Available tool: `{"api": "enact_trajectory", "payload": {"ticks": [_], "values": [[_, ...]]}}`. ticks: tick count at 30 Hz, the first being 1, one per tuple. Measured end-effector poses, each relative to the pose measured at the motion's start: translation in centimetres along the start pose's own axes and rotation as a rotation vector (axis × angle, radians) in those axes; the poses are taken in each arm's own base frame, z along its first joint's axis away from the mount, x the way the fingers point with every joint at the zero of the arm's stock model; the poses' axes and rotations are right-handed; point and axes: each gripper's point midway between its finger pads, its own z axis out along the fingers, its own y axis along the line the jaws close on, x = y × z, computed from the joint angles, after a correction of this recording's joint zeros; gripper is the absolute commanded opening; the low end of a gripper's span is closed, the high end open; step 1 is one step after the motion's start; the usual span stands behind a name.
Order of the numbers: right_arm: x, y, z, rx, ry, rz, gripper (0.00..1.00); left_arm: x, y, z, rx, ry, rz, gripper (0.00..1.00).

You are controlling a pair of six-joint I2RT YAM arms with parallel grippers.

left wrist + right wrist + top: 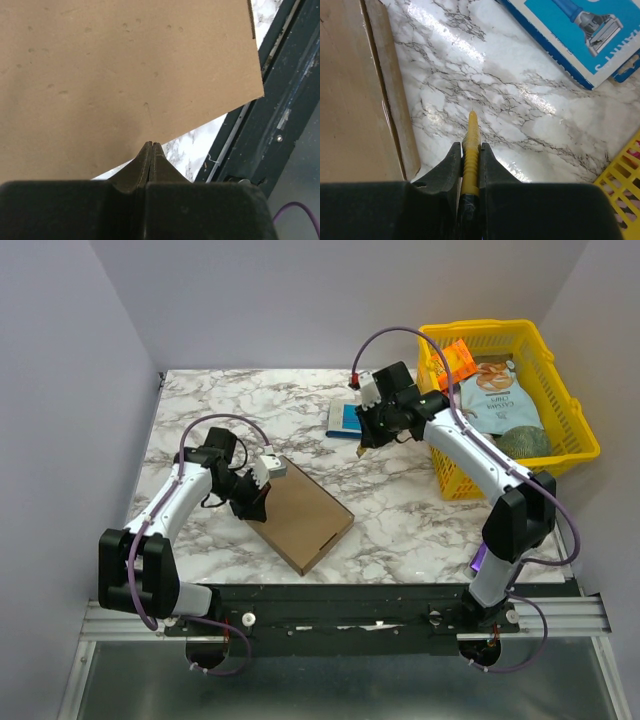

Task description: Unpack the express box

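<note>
The express box [305,515] lies flat and closed on the marble table, a plain brown cardboard mailer turned at an angle. It fills most of the left wrist view [125,75]. My left gripper [254,503] is at the box's near-left edge, shut with nothing between its fingertips [151,145]. My right gripper [368,440] hovers over bare table between the box and a blue carton. It is shut on a thin yellow ridged tool [471,132] whose tip points out past the fingers. The box's side edge [395,100] shows at the left of the right wrist view.
A small blue carton with a white label [347,418] [580,35] lies behind the right gripper. A yellow plastic basket [578,445] [622,192] at the back right holds a chips bag [497,395], an orange packet [458,360] and a dark green item [525,443]. The black rail [280,115] runs along the near edge.
</note>
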Motion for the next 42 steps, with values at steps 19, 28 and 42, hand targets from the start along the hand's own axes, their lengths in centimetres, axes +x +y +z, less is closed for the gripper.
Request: {"api": "enact_trajectory", "payload": {"ticks": [19, 28, 42], "values": [[0.1, 1.7, 2.5, -0.061, 0.036, -0.005, 0.0, 2.4, 1.1, 1.6, -0.045, 0.057, 0.01, 0.0], [0.2, 1.8, 2.6, -0.063, 0.041, -0.006, 0.0, 2.7, 1.2, 1.8, -0.059, 0.046, 0.031, 0.0], [0.5, 3.1, 3.8, -0.085, 0.062, -0.03, 0.0, 3.4, 0.9, 2.0, -0.092, 0.014, 0.11, 0.0]]}}
